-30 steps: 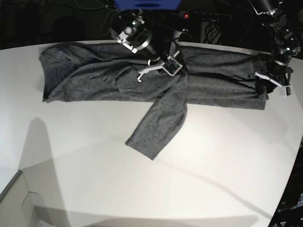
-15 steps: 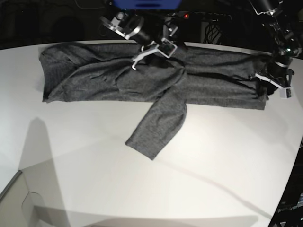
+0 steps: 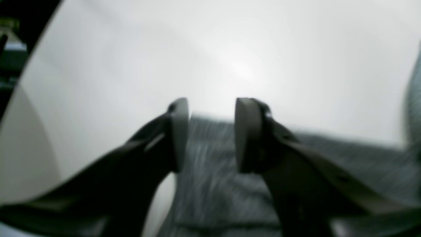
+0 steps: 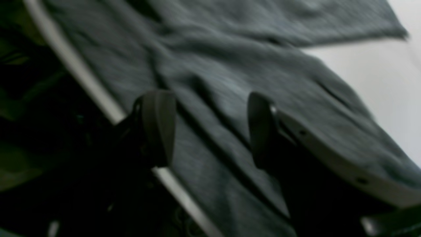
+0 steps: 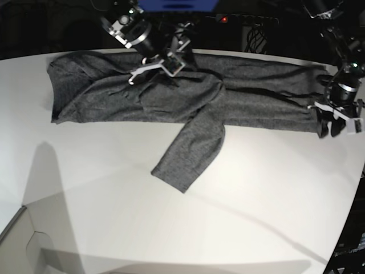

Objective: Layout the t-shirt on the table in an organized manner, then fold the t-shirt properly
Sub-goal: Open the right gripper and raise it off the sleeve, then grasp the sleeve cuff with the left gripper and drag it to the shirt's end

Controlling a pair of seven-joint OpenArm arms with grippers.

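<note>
the t-shirt (image 5: 188,100) lies spread along the far side of the white worktop (image 5: 171,217). the left tool (image 3: 212,133) hangs parted and empty over its right edge; the right tool (image 4: 210,130) gapes empty above its far edge.

I see the right gripper (image 5: 153,67) at the far side in the base view, its arm reaching in from the top edge and angled down toward my left; its fingers (image 4: 260,131) stand well apart, nothing between them; the wrist is tilted, so the jaws run slantwise. The left gripper (image 5: 336,123) hangs low at the base view's right side, its arm coming down from the upper corner; its fingers (image 3: 245,131) are parted with a clear gap and grip nothing.
</note>
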